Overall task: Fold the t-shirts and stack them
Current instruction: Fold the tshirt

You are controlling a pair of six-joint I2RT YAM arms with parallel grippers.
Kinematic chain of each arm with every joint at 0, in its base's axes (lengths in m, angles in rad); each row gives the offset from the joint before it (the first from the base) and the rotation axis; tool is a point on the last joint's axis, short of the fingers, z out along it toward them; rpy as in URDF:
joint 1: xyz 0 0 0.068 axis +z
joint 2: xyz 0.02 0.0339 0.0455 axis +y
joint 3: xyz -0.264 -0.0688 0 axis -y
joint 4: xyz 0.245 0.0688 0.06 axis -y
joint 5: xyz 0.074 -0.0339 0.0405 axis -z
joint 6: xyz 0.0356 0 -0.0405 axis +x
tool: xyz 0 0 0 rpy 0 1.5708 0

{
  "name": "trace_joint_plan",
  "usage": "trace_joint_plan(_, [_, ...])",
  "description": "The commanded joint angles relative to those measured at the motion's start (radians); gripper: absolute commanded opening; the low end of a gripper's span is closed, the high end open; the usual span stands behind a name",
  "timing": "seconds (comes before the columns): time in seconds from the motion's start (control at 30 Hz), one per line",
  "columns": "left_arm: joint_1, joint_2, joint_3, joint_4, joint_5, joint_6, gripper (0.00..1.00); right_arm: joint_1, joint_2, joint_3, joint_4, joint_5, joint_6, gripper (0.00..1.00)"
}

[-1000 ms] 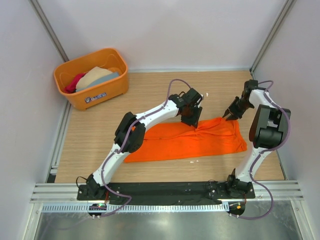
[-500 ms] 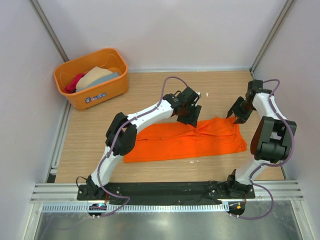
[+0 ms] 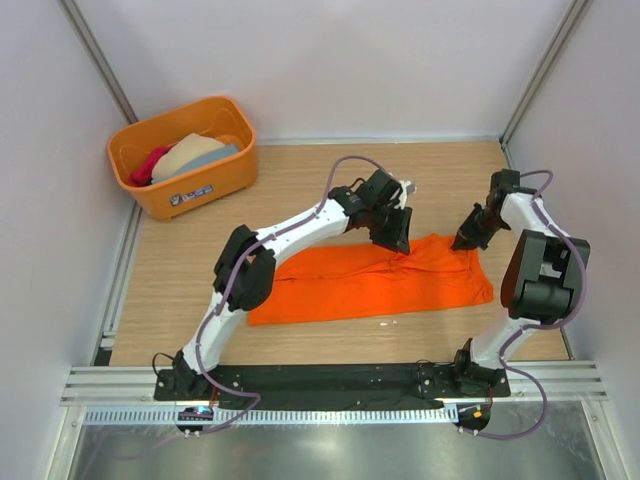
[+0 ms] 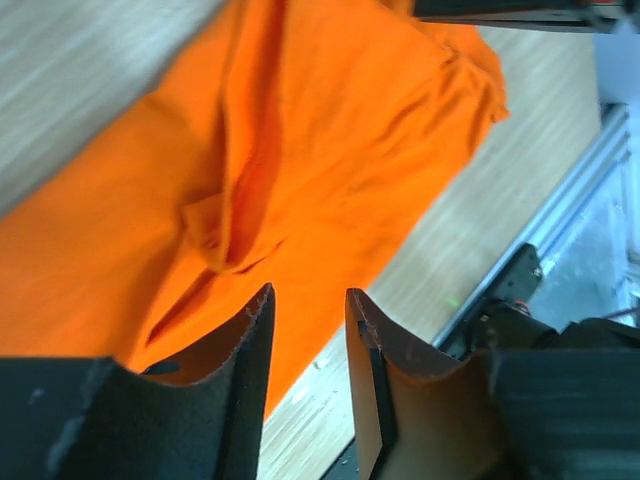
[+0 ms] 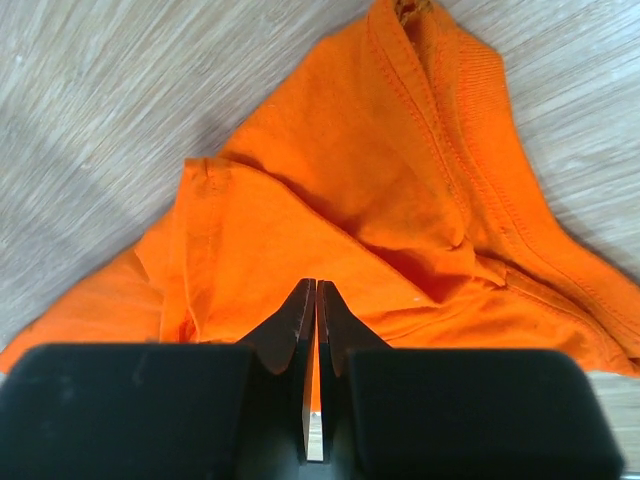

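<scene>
— What is sitting in the orange tub [image 3: 220, 182], seen from the top?
— It is standing at the far left corner of the table [image 3: 300, 190], holding a heap: a crimson-pink shirt [image 3: 148, 165], a beige shirt [image 3: 190, 150] and a grey-blue shirt [image 3: 222, 152].
— And the orange t-shirt [image 3: 350, 290]?
— It is lying outside the tub, mid-table, as a long band, rumpling at its right end. The left gripper [image 3: 398, 240] is hanging over its far edge, the right gripper [image 3: 467, 240] at its far right corner.
— The left wrist view?
— The left gripper [image 4: 308, 300] is standing released, its fingers [image 4: 240, 360] parted with nothing between them. Beneath, the orange t-shirt [image 4: 330, 130] is puckering into a ridge.
— The right wrist?
— The right gripper [image 5: 310, 290] is clenching, tips meeting over a creased fold of the orange t-shirt [image 5: 380, 150]. Whether it is pinching cloth, I cannot tell.
</scene>
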Motion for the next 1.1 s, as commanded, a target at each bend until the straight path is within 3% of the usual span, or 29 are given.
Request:
trace_joint_plan(0.0, [-0.018, 0.058, 0.060, 0.073, 0.137, -0.025, 0.37, 0.005, 0.021, -0.021, 0.051, -0.041, 0.028, 0.09])
trace_joint_plan(0.27, [-0.030, 0.152, 0.143, 0.085, 0.159, -0.018, 0.40, -0.001, 0.036, -0.081, 0.072, 0.002, 0.014, 0.08])
trace_joint_plan(0.5, [-0.003, 0.196, 0.157, -0.026, -0.034, 0.047, 0.40, -0.005, 0.045, -0.114, 0.074, 0.045, -0.002, 0.08])
trace_joint_plan(0.63, [0.010, 0.232, 0.175, -0.088, -0.054, 0.060, 0.38, -0.007, 0.050, -0.131, 0.072, 0.075, -0.009, 0.08])
trace_joint_plan(0.93, [0.005, 0.223, 0.094, -0.096, -0.005, 0.060, 0.33, -0.011, 0.004, -0.204, 0.078, 0.103, -0.009, 0.09])
trace_joint_plan(1.07, [-0.001, 0.181, 0.091, -0.099, 0.025, 0.064, 0.35, -0.011, -0.033, -0.162, 0.046, 0.089, -0.019, 0.10])
